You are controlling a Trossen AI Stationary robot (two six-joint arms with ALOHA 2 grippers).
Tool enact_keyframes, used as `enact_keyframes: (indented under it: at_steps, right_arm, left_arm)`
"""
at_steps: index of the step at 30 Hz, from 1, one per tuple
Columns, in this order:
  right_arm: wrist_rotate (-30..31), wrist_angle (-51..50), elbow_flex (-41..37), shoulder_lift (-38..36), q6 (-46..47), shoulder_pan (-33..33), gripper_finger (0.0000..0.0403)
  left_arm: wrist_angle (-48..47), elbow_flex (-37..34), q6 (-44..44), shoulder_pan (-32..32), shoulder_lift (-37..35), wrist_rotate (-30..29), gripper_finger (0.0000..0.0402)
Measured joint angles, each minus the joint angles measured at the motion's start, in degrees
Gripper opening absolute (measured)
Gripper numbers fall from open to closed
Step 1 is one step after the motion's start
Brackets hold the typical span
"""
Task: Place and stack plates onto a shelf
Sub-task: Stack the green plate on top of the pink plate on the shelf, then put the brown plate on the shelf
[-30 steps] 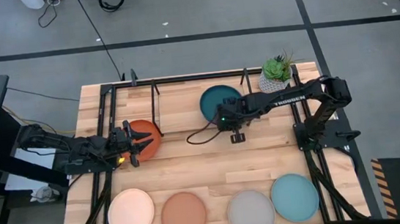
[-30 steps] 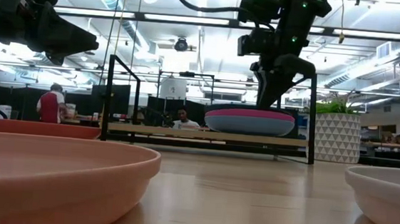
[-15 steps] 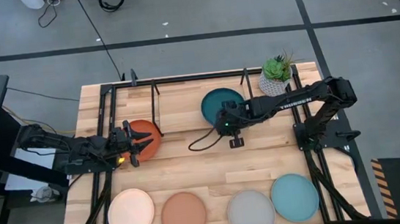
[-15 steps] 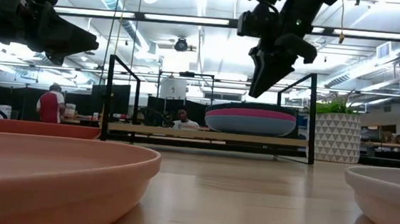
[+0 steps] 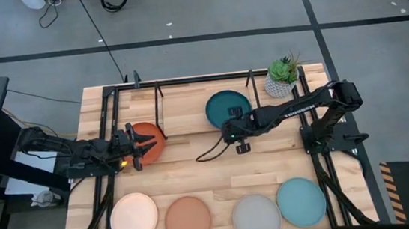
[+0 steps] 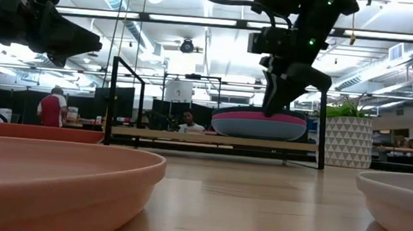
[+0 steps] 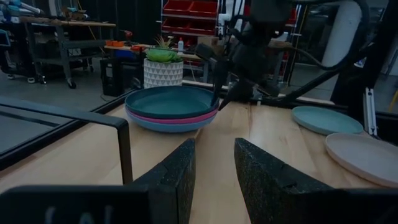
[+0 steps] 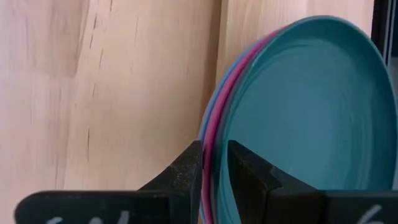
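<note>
A stack of three plates, dark teal on magenta on blue (image 5: 228, 106) (image 6: 257, 124), rests on the low wooden shelf (image 5: 185, 112) (image 6: 190, 137). My right gripper (image 5: 230, 128) (image 6: 272, 106) (image 8: 214, 165) points down at the stack's near rim. It is open by a narrow gap, one finger inside the teal rim and one outside. The orange-red plate (image 5: 152, 131) (image 6: 35, 131) lies on the table left of the shelf. My left gripper (image 5: 145, 141) (image 7: 214, 158) hovers open above it. My right gripper comes from above, its fingers either side of the stack's near rim (image 8: 210, 134). I cannot tell whether they touch it. The stack lies flat on the shelf.
Along the table's near edge lie the cream-peach (image 5: 133, 217), terracotta (image 5: 187, 220), grey-beige (image 5: 256, 216) and light teal (image 5: 301, 201) plates. A potted plant (image 5: 282, 75) stands at the far right, beside the shelf. Thin black shelf legs (image 6: 111, 101) rise at the shelf's corners.
My right gripper rose off the stack and tipped, then came back down onto the stack's near rim. It ended slightly nearer the table's near edge. The stack has stayed in place.
</note>
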Motion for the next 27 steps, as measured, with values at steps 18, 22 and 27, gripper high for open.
enact_keyframes:
  at_steps: [18, 22, 27]
  right_arm:
    - [2.57, 2.02, 4.0, -0.2, -1.08, 4.6, 0.0082]
    - [-1.28, 5.21, 4.0, -0.2, -1.09, 6.59, 0.0082]
    - [1.12, 5.69, 3.95, -0.2, -0.11, 9.32, 0.0082]
  left_arm:
    - [-0.41, 0.0, 0.74, -0.07, -0.01, 12.8, 0.0119]
    - [-0.53, -0.02, -0.05, -0.14, 0.21, 20.85, 0.0119]
    - [-5.96, 0.44, -8.33, -2.02, 5.9, 20.17, 0.0119]
